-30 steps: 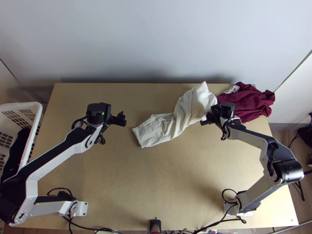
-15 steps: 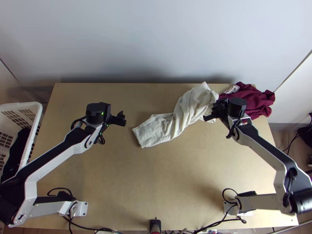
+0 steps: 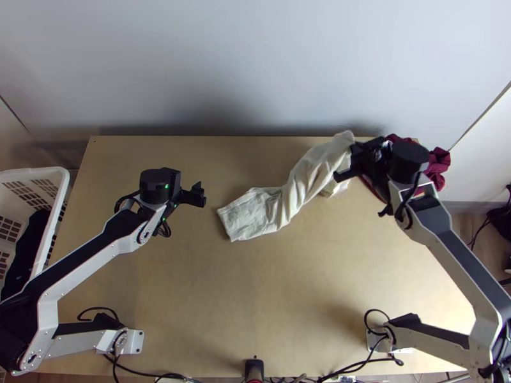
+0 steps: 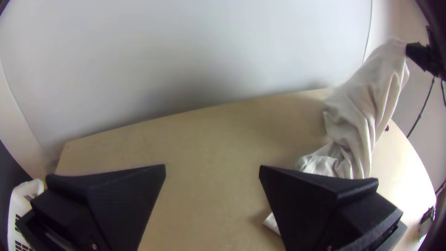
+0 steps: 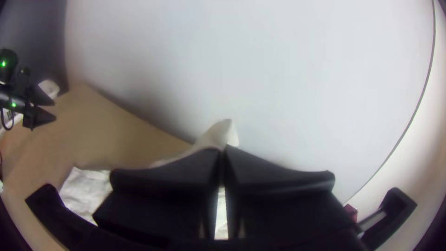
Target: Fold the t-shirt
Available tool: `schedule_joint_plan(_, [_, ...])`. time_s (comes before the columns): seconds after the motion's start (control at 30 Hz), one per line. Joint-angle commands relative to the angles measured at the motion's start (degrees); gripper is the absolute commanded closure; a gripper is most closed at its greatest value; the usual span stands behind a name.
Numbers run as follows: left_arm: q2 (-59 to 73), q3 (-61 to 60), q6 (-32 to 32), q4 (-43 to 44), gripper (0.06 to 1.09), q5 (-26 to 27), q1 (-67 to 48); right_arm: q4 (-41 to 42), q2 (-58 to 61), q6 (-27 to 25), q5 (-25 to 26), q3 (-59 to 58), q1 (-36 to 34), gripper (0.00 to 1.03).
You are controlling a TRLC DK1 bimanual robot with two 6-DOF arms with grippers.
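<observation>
The cream t-shirt (image 3: 255,214) lies bunched and twisted, its flatter end on mid-table. In the top view my right gripper (image 3: 348,159) is at the upper right, over its far end; in the right wrist view the right gripper (image 5: 223,151) is shut on the cloth (image 5: 218,135). The left wrist view shows the t-shirt (image 4: 360,114) hanging in folds from that gripper, raised off the table. My left gripper (image 3: 199,193) is left of the flatter end, apart from it; in its own view the left gripper (image 4: 213,168) stands open with nothing between its fingers.
A maroon garment (image 3: 437,167) lies at the table's far right corner, partly under the right arm. On the left stands a white basket (image 3: 59,185) with dark cloth inside. Bare wood (image 3: 255,300) spreads in front of the t-shirt.
My right gripper has moved up the picture and slightly right, raising the t-shirt's far end, which now looks more stretched. The left arm has barely moved.
</observation>
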Motion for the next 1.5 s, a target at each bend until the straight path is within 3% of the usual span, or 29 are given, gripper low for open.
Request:
schedule_joint_plan(0.0, [-0.65,-0.10,0.01,-0.15,0.11,0.01,0.02,-5.77,-3.01,2.23,0.09,9.68,4.25,1.00])
schedule_joint_plan(0.37, [-2.23,-0.10,0.10,-0.68,0.11,0.01,0.02,-10.60,-3.45,3.38,6.59,24.01,15.42,1.00])
schedule_joint_plan(0.63, [-5.66,-0.01,-0.07,-0.86,0.11,0.01,0.10,-10.60,-2.57,4.52,7.91,30.95,15.94,1.00])
schedule_joint_plan(0.93, [-8.82,1.83,-0.51,-5.16,0.11,0.54,-0.60,-11.48,-1.69,5.31,9.41,41.59,21.83,1.00])
schedule_joint_plan(1.1, [-10.05,2.89,-3.15,-7.54,0.11,5.73,-4.99,-12.27,-1.16,5.31,9.58,41.94,22.18,1.00])
schedule_joint_plan(1.47, [-6.10,3.24,-7.10,-4.02,0.11,10.21,-26.09,-12.45,-1.16,5.31,11.69,41.41,23.15,1.00])
